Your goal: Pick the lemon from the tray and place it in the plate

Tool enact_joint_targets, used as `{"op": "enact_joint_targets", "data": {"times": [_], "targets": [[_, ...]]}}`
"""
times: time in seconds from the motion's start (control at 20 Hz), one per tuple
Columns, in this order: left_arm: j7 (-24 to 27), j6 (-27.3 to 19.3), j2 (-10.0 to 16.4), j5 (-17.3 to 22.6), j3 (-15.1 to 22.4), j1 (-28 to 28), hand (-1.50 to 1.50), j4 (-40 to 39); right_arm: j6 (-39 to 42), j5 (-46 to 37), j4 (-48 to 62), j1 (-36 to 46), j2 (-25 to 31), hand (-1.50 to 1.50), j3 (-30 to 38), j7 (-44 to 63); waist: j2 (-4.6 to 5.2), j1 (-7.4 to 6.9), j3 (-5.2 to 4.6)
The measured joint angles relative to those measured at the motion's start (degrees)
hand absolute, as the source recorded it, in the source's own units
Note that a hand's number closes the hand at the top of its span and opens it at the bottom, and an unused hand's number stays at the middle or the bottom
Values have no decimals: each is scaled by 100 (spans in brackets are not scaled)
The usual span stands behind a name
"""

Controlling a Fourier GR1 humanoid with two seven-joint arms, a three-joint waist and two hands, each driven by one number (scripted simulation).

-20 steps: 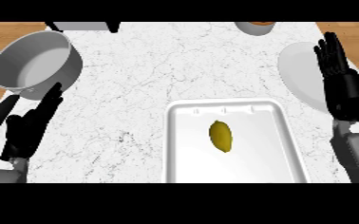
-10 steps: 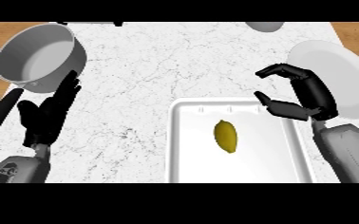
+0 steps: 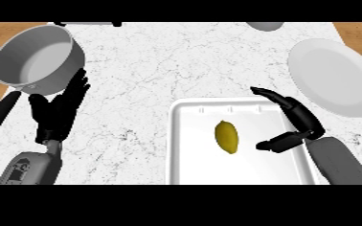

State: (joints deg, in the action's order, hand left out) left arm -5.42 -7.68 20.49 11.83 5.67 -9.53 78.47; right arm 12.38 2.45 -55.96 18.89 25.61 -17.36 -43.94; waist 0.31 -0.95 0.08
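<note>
Pot (image 3: 39,60): a grey pot stands at the counter's (image 3: 176,67) far left, at 10 o'clock from the tray.

Left hand (image 3: 58,110): it rests at the left edge, just below the pot at its 5 o'clock. The fingers are straight and spread slightly, pointing toward 1 o'clock. It holds nothing. Its grey forearm (image 3: 28,167) enters from the lower left corner.

Tray (image 3: 185,165): a white rectangular tray sits in the lower centre-right of the counter, long sides running 12 to 6 o'clock.

Lemon (image 3: 226,136): it lies on the tray floor, slightly left of the tray's middle, long axis roughly 12 to 6 o'clock. It is at 9 o'clock from the right hand and apart from it; no finger touches it.

Right hand (image 3: 304,122): it hovers over the tray's right side, palm facing 9 o'clock toward the lemon. The fingers (image 3: 279,96) arch over the tray's far right corner and the thumb (image 3: 274,144) points toward the lemon from lower down, with a wide gap between them. The hand is wide and empty. Its forearm (image 3: 336,160) enters from the lower right.

Plate (image 3: 332,76): a white plate lies at the right edge, at 1 o'clock from the right hand, beside the tray and clear of it.
</note>
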Motion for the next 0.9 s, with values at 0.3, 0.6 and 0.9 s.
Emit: {"op": "enact_joint_targets", "data": {"times": [0.3, 0.6, 0.9], "targets": [[-226, -77, -150, -112, -5, 44, 0, 194, 116, -671, 30, 264, 224, -150, -135, 146, -26, 54, -4], [-179, 58, -173, -185, -188, -62, 0, -5, 259, -1179, -709, 206, 262, -150, -327, 987, -39, 100, -10], [-235, 97, -203, -255, -244, -23, 0, 79, 325, -1876, -1108, 195, 245, -150, -700, 1752, -40, 89, -11]]}}
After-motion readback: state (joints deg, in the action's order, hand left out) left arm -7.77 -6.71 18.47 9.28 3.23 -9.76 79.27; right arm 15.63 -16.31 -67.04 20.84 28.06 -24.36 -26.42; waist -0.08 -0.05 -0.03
